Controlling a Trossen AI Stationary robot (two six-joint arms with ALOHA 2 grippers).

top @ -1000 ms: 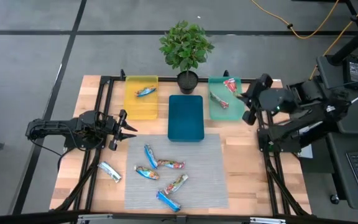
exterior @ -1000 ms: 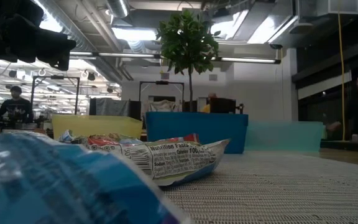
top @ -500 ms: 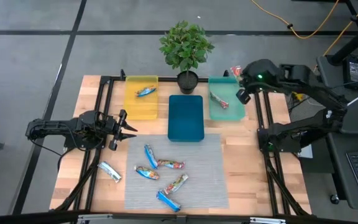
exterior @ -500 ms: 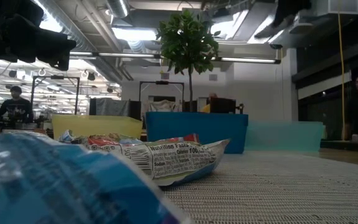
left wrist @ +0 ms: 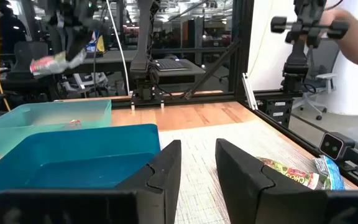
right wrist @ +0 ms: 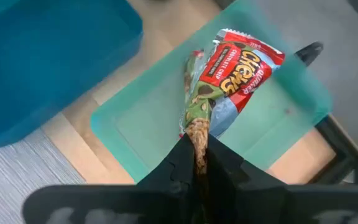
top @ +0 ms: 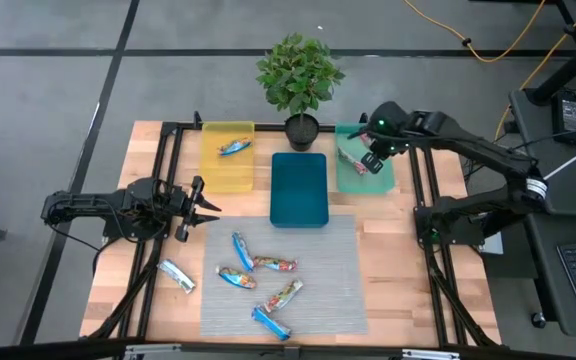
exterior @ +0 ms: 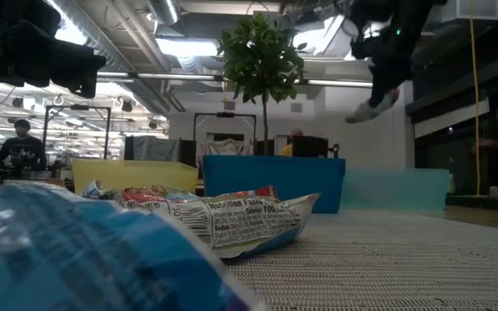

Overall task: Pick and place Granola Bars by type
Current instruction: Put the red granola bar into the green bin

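Step in hand — placing. Right end effector (right wrist: 199,163) clamped on a red Chewy granola bar (right wrist: 225,84), held above the teal tray (top: 380,180), far right, seemingly clear of it. Next move: lower, release. Left end effector (left wrist: 197,163) waits — partly open, empty.

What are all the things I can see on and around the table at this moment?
trays: three; yellow, dark blue, teal; row at the far side.
bars on the mat: five, blue and red-orange, on the grey mat.
bar on bare wood: one, silvery-white, left of the mat.
bar in the yellow tray: one, blue.
bar in the teal tray: one, pale.
held bar: one, red, above the teal tray.
plant: one, green, dark pot, behind the blue tray.
left gripper: open, empty, left of the mat.
right gripper: shut on the held bar.
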